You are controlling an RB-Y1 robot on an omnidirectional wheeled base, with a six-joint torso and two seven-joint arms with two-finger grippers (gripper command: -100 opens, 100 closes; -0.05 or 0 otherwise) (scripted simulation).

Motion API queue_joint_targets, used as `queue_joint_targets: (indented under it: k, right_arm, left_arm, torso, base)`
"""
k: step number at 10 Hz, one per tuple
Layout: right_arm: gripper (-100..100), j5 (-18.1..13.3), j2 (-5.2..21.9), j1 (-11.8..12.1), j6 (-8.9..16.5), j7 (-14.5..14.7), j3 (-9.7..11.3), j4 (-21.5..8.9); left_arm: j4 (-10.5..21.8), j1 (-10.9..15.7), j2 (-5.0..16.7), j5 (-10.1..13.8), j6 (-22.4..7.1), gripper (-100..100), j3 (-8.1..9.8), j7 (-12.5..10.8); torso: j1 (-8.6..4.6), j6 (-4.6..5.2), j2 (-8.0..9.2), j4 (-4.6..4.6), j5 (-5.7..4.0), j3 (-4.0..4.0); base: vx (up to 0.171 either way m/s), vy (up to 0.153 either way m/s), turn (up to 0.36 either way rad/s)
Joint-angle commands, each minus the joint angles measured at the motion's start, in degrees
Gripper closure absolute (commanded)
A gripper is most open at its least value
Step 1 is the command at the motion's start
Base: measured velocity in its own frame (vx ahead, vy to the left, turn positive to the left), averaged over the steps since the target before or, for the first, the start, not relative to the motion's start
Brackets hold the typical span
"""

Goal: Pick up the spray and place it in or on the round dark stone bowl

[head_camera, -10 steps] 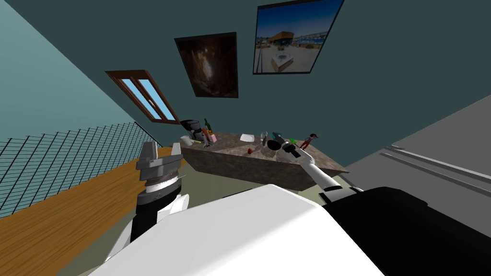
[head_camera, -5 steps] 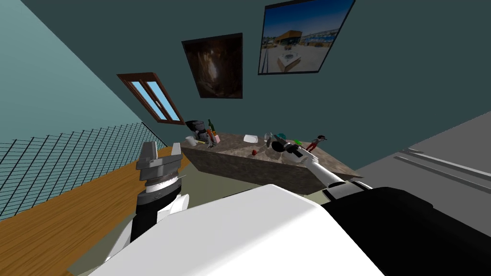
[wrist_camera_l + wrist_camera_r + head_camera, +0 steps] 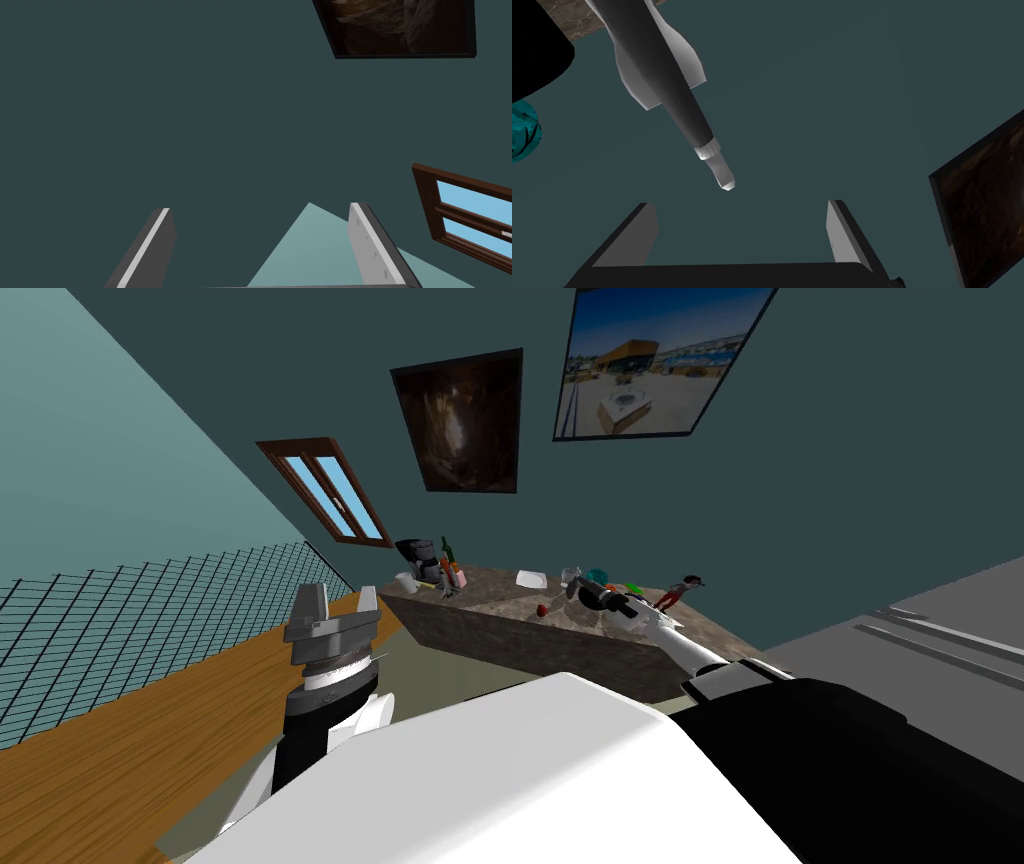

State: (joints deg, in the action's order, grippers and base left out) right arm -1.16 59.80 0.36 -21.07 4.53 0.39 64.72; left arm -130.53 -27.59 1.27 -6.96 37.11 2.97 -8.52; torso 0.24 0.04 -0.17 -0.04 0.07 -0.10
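Note:
The spray (image 3: 662, 85) is a dark grey tapered bottle with a white cap and a pale grey flared part. It stands on the stone-topped counter (image 3: 500, 600), and its capped tip points toward my right gripper (image 3: 737, 205). That gripper is open; the spray lies ahead of its fingers, apart from them, with nothing between them. A black rounded shape (image 3: 534, 55), likely the dark bowl, sits right beside the spray. In the head view my right gripper (image 3: 580, 588) reaches over the counter's right part near the small grey spray (image 3: 571, 577). My left gripper (image 3: 340, 603) is raised at my left, open and empty.
A teal object (image 3: 597, 575) lies by the bowl. Also on the counter are a small red thing (image 3: 541, 610), a white dish (image 3: 531, 578), a figurine (image 3: 680, 590) and a cluster with a coffee maker and bottles (image 3: 432, 560). A wire fence (image 3: 150, 618) borders the wooden floor on the left.
The whole head view has shifted, so the counter and pictures sit further right: my own turn. The right gripper keeps its place among the counter's objects. The left arm is unchanged.

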Motion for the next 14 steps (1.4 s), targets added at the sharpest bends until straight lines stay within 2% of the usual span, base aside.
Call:
queue_joint_targets:
  k: [1,3,5,7,8,12,13,14]
  right_arm:
    - [-100,-0.1,2.2,0.2,0.9,-0.2,1.9,-2.9]
    - [-100,-0.4,5.2,0.2,2.1,-0.4,5.4,-7.1]
    - [-100,-0.4,5.2,0.2,2.1,-0.4,5.5,-8.0]
    - [-100,-0.6,7.8,0.4,3.1,-0.5,8.9,-12.0]
    - [-100,-0.6,7.8,0.4,3.1,-0.5,8.9,-12.2]
    - [-100,-0.9,11.4,0.8,4.6,-0.9,14.3,-18.1]
    - [-100,-1.0,12.0,0.9,4.9,-0.9,15.3,-19.1]
    - [-100,-1.0,12.0,0.9,4.9,-0.9,15.3,-19.1]
  left_arm:
    - [0.0,0.0,0.0,0.0,0.0,0,0.00,0.0]
    - [0.0,0.0,0.0,0.0,0.0,0,0.00,0.0]
    - [0.0,0.0,0.0,0.0,0.0,0,0.00,0.0]
    - [0.0,0.0,0.0,0.0,0.0,0,0.00,0.0]
    - [0.0,0.0,0.0,0.0,0.0,0,0.00,0.0]
    - [0.0,0.0,0.0,0.0,0.0,0,0.00,0.0]
    - [0.0,0.0,0.0,0.0,0.0,0,0.00,0.0]
    - [0.0,0.0,0.0,0.0,0.0,0,0.00,0.0]
  torso:
    - [0.00,0.00,0.00,0.00,0.00,0.00]
    - [0.06,-0.01,-0.14,-0.03,0.02,-0.08]
    - [0.17,0.00,-0.23,-0.06,0.05,-0.14]
    - [-0.15,0.00,0.06,0.02,-0.03,0.04]
    - [-0.04,-0.01,-0.06,0.00,-0.01,-0.03]
    - [0.07,-0.01,-0.15,-0.03,0.02,-0.09]
    - [0.11,-0.02,-0.17,-0.04,0.02,-0.10]
    - [0.08,-0.01,-0.17,-0.04,0.03,-0.10]
  base:
    - [0.083,0.079,0.046]
    - [0.137,0.125,0.075]
    - [0.086,0.070,-0.002]
    - [0.070,0.049,0.064]
    - [0.088,0.065,0.011]
    - [0.109,0.089,0.042]
    - [0.117,0.088,0.033]
    - [0.074,0.037,0.007]
